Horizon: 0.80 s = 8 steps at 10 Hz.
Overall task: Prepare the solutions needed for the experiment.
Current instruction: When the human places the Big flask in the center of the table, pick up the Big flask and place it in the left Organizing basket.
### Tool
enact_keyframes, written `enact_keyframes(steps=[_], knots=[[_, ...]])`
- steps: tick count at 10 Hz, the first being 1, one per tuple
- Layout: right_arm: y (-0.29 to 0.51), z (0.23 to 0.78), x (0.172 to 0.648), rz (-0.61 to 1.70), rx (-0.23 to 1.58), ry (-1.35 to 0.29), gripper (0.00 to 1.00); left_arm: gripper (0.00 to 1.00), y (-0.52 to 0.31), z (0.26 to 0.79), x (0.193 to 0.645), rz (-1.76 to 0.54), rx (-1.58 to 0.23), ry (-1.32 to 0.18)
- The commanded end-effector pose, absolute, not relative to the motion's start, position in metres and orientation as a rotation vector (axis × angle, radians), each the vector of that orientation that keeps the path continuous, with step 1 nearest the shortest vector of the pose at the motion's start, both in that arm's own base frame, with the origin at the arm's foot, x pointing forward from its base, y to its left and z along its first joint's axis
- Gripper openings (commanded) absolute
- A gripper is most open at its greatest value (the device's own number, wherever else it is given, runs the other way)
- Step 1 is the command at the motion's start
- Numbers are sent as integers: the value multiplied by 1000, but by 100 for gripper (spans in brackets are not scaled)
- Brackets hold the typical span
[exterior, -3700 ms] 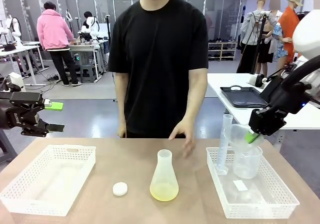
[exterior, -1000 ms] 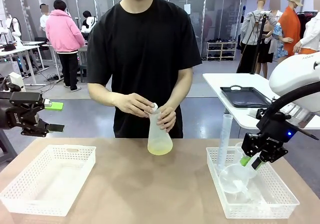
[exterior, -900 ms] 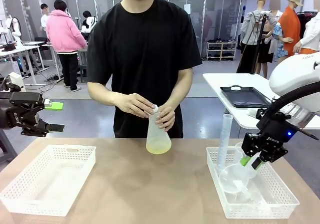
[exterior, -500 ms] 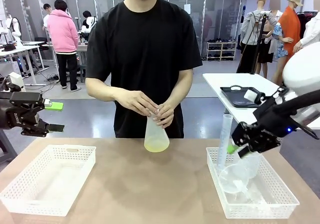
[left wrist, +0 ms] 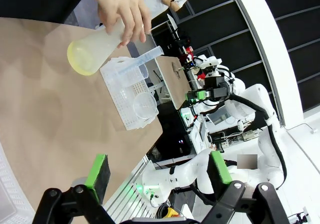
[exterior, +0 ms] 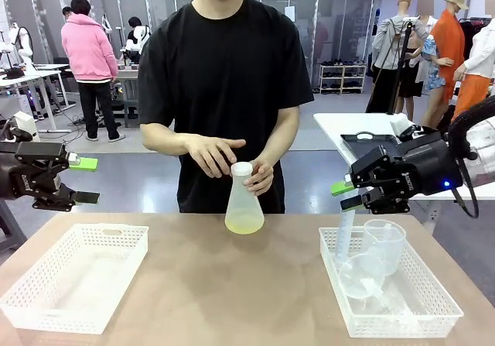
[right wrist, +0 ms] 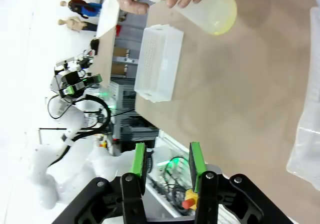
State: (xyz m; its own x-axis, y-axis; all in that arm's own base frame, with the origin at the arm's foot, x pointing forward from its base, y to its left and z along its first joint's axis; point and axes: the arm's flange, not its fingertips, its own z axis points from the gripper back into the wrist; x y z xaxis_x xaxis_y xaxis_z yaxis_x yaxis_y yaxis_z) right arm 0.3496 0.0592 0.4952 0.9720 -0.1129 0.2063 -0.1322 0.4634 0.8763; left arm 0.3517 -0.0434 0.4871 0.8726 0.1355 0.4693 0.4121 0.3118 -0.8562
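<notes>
The solution [exterior: 244, 224] is a shallow yellow-green pool in the bottom of the flask [exterior: 244, 203], at the far middle of the table [exterior: 193, 284], right in front of the person. 3.7 s ago that flask stood open and alone with its cap beside it. Now the cap [exterior: 242, 168] sits on the neck, 1 hand [exterior: 261, 177] wraps the neck and the other [exterior: 213, 154] hovers flat just above the cap. Whether the base touches the table I cannot tell. I judge the flask has just been closed, so this solution looks finished or ready for mixing.

The right gripper [exterior: 345, 194] held a beaker over the basket 3.7 s ago and was down at it 0.5 s ago. It has now lifted clear above the basket [exterior: 402, 324], its 2 fingers a little apart with nothing between them. The beaker [exterior: 385, 241] lies on its side in the basket beside the cylinder [exterior: 344, 234], so that put-away step seems done.

The left gripper [exterior: 83, 180] is unmoved at the left edge, spread wide and holding nothing.
</notes>
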Motion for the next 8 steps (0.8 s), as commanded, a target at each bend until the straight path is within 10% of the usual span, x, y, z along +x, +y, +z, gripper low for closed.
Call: enact_keyframes(steps=[1,8], knots=[[53,462,321,-34,1120,-184,44,100,-46,487,353,-205,-1279,-534],[43,466,351,-66,1147,-92,44,100,-46,487,353,-205,-1279,-534]])
